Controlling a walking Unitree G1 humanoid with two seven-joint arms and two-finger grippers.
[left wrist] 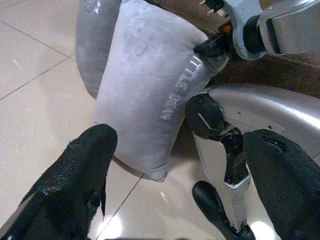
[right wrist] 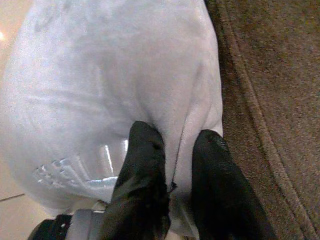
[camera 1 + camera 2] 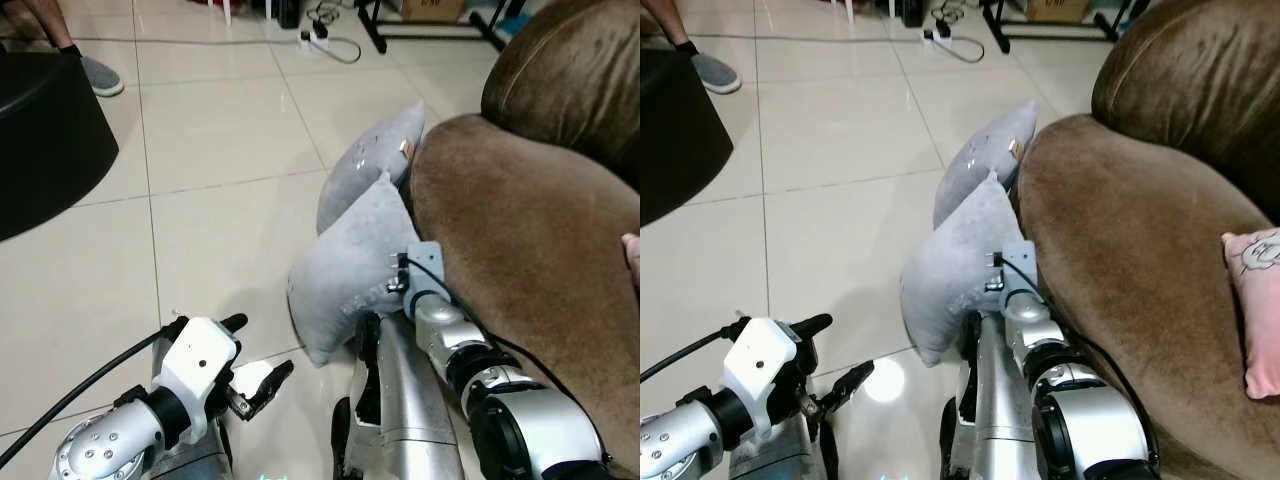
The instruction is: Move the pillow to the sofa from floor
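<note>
Right pincer (image 2: 172, 165) is clamping its two black fingers on the edge seam of the soft grey fabric pillow (image 3: 345, 270), which is standing upright on the glossy cream tiled floor (image 3: 220, 210), leaning vs. the brown suede sofa (image 3: 530, 240). A 2nd grey cushion (image 3: 370, 160) is sitting just behind it. Left pincer (image 3: 255, 375) is hovering low nr the floor w/ fingers spread apart, holding nothing. A pink cushion (image 3: 1255, 300) is lying on the sofa seat.

Two pillows (image 3: 350, 265) on the floor (image 3: 220, 150), left of the sofa (image 3: 530, 240).
</note>
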